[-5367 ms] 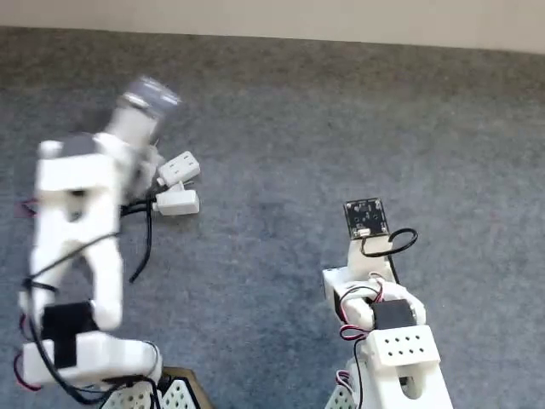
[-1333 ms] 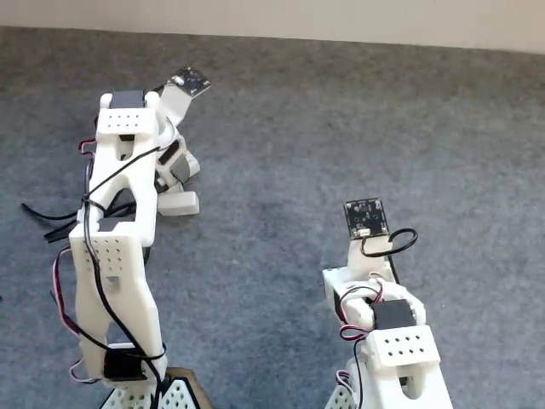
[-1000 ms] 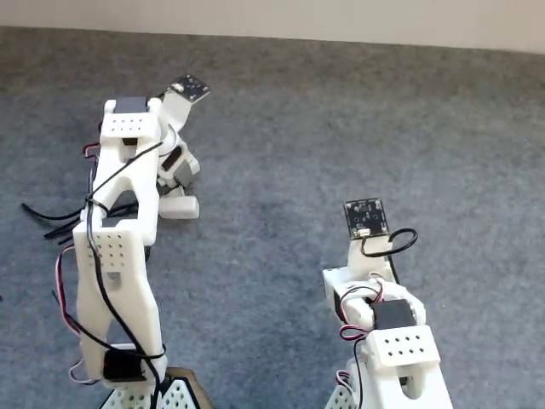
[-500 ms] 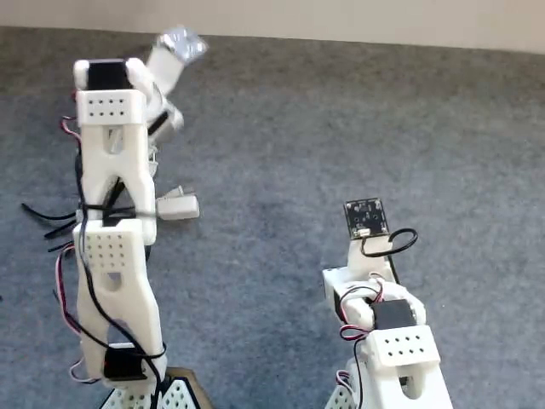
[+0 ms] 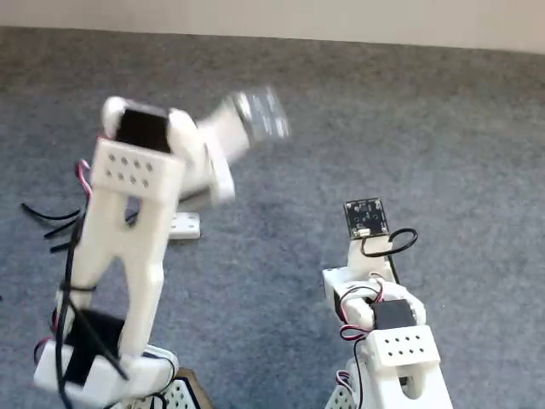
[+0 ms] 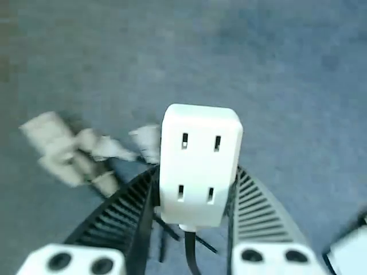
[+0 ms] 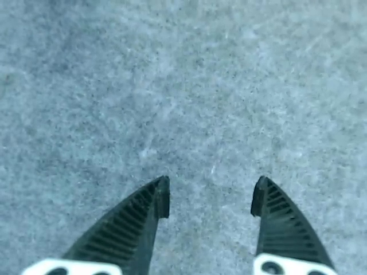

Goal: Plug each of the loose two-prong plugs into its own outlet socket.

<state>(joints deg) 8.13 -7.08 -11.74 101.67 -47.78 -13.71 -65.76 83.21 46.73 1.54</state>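
My left gripper (image 6: 195, 172) is shut on a white outlet block (image 6: 199, 163) with two pairs of slots facing the camera and a black cord running from its base. It is held up above the grey carpet. Below it lie blurred white plugs (image 6: 57, 148) and another white piece (image 6: 146, 138). From above, the left arm's wrist (image 5: 252, 118) is raised and blurred, and a white outlet block (image 5: 184, 225) rests on the carpet beside the arm. My right gripper (image 7: 210, 192) is open over bare carpet, holding nothing.
Black cables (image 5: 44, 218) trail over the carpet at the left. The right arm (image 5: 379, 315) is folded near the front edge. Open grey carpet (image 5: 443, 145) stretches to the right and back, up to a pale wall strip.
The left arm has risen from the plugs at the left with the outlet block in its gripper and swung right towards the middle. The right arm has not moved.
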